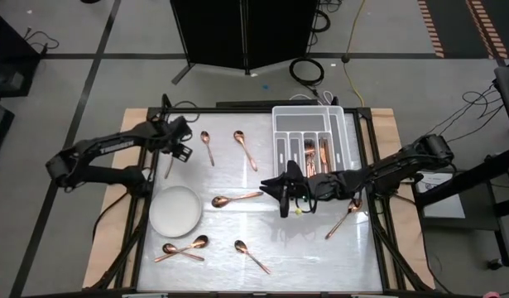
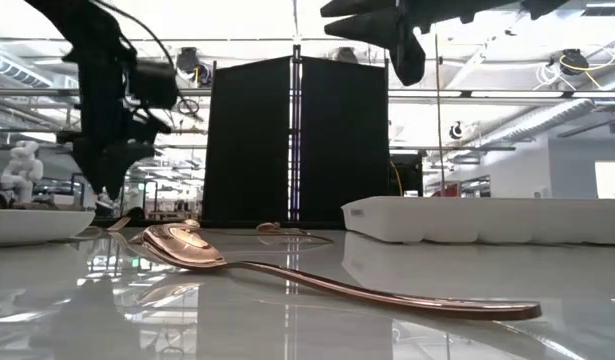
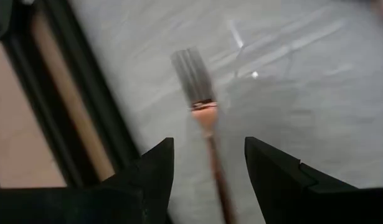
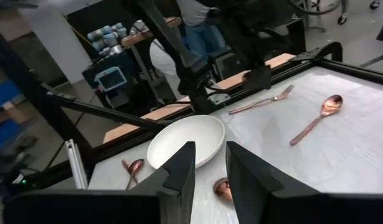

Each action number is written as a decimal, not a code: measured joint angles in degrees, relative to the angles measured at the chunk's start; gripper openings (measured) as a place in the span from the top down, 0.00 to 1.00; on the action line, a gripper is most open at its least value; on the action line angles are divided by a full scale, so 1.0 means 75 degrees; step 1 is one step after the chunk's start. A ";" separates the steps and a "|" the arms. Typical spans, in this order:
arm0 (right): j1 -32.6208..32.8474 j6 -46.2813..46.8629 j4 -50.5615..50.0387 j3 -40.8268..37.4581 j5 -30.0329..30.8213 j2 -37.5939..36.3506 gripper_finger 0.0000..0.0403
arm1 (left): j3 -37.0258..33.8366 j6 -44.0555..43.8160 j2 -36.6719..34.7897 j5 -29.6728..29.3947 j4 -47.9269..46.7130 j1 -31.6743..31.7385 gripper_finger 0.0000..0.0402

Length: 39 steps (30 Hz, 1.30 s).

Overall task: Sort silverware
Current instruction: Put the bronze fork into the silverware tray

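Several copper spoons (image 1: 237, 199) lay spread over the tabletop (image 1: 320, 257), and more silverware (image 1: 315, 153) sat in the white tray (image 1: 280, 132) at about 1 o'clock. The left gripper (image 3: 207, 163) hovered at about 10 o'clock with its jaws half open over a fork (image 3: 200, 99), not touching it. The right gripper (image 4: 208, 163) hung near the middle, jaws a little apart and holding nothing, facing the white plate (image 4: 179, 134).
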 joint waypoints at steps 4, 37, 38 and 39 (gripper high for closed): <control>0.0023 -0.0122 0.0001 0.0000 0.0010 0.0000 0.80 | -0.0132 0.0102 0.0409 0.0341 0.0442 0.0465 0.51; -0.0205 -0.0826 -0.0016 0.0000 0.0044 0.0003 0.80 | -0.0152 0.1408 0.1972 0.2698 0.0902 0.2210 0.77; -0.0205 -0.0826 -0.0016 0.0000 0.0044 0.0003 0.80 | -0.0152 0.1408 0.1972 0.2714 0.0895 0.2244 0.79; -0.0205 -0.0829 -0.0016 0.0000 0.0044 0.0003 0.80 | -0.0152 0.1405 0.1972 0.2728 0.0891 0.2270 0.80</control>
